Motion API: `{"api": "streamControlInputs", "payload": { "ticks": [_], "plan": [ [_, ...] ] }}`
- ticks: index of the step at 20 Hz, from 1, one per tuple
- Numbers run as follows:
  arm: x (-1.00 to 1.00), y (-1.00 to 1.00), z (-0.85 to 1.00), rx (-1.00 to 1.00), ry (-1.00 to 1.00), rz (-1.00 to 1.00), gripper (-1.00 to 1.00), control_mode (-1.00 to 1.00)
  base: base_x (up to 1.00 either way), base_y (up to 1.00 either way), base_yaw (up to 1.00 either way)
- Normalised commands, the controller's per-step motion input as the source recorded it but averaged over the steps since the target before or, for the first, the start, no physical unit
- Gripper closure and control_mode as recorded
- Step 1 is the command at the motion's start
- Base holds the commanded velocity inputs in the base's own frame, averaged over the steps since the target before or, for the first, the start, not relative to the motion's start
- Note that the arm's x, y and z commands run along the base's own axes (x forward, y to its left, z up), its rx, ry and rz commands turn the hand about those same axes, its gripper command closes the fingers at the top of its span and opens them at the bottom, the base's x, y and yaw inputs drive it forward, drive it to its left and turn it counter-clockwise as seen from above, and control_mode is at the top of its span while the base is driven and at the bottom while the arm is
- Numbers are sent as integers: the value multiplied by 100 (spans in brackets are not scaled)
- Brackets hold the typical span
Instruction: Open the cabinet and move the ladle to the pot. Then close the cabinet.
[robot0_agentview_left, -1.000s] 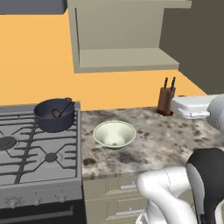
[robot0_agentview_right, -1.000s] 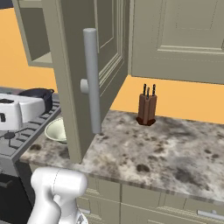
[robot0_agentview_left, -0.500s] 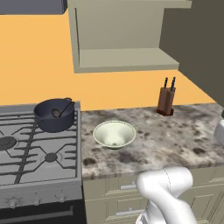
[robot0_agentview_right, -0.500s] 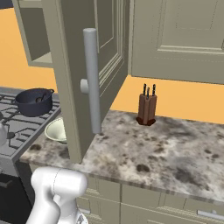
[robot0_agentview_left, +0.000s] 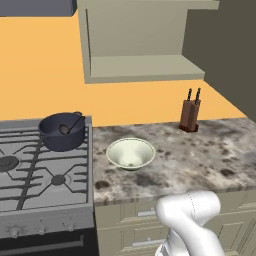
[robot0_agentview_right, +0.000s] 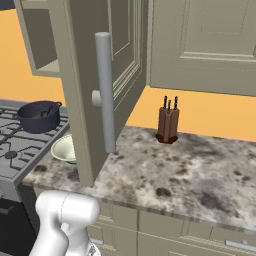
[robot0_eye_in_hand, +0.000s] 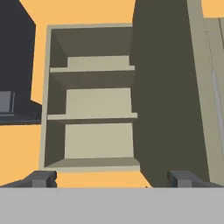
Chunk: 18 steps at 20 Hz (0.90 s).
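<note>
One step is judged left: with the ladle (robot0_agentview_left: 70, 126) lying in the pot (robot0_agentview_left: 61, 132), the rigid cabinet (robot0_agentview_right: 100, 70) door is best pushed at its bar handle (robot0_agentview_right: 105, 95) by the wide-open, empty gripper (robot0_eye_in_hand: 112, 178).

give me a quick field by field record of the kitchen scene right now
cabinet: open, door swung out over the counter, shelves bare
ladle: in the pot, handle leaning on the rim
pot: on the stove's back right burner
bowl: on the counter beside the stove, nothing in it
knife block: upright at the back of the counter
gripper: open, holding nothing, facing the cabinet
left to do: close the cabinet
</note>
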Motion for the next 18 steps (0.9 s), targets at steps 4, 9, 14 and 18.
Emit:
{"api": "streamControlInputs", "payload": {
  "ticks": [4,9,14,18],
  "plan": [
    [-1,-30,-54,0,-25,0,-100,-100,0,0,0],
    [11,-43,-53,0,-22,0,-100,-100,0,0,0],
    [48,-51,-42,3,-18,0,-100,-100,0,0,0],
    [71,-45,-38,7,-14,3,-100,-100,0,0,0]
  ]
}}
